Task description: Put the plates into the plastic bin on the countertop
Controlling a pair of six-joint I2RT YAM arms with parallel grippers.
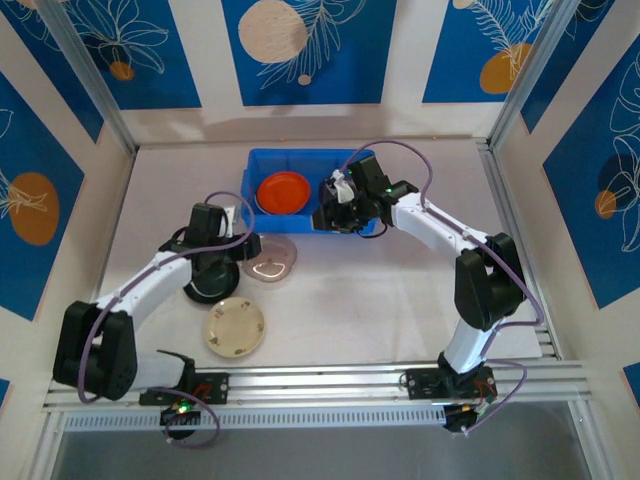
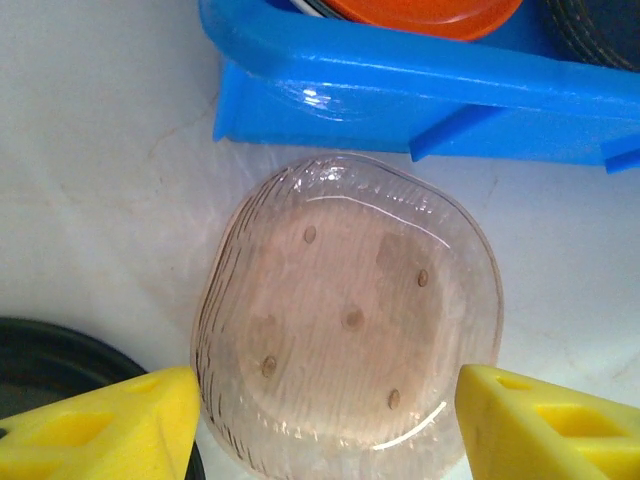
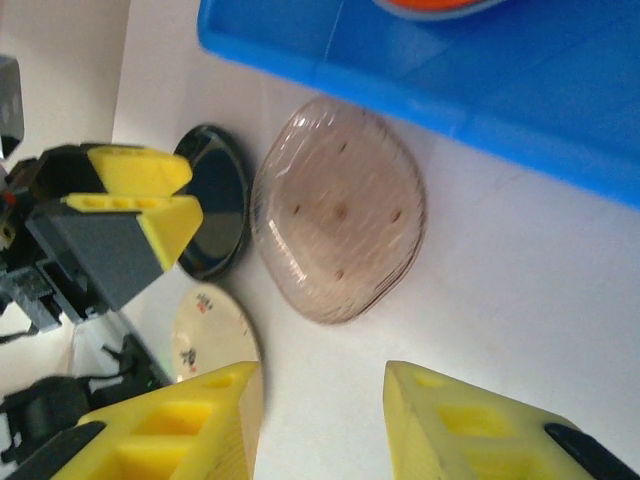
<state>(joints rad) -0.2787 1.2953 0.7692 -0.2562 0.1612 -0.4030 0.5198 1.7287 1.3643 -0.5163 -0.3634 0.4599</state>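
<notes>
L tool (image 2: 328, 385) spread wide, empty, over near edge of clear plate (image 2: 350, 310), by bin (image 2: 400, 90) | R tool (image 3: 322, 390) half-spread, empty, plate ahead

Left end effector (image 2: 327, 385) spread; right end effector (image 3: 322, 385) spread.

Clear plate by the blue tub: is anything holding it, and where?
Nothing. The clear plate lies on the countertop; left gripper and right gripper jaws stand open, empty.

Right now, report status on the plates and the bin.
Left jaws open, right jaws open, both empty. Orange plate in the bin. Clear plate, black plate, cream plate on the counter. Right arm hangs over the bin.
</notes>
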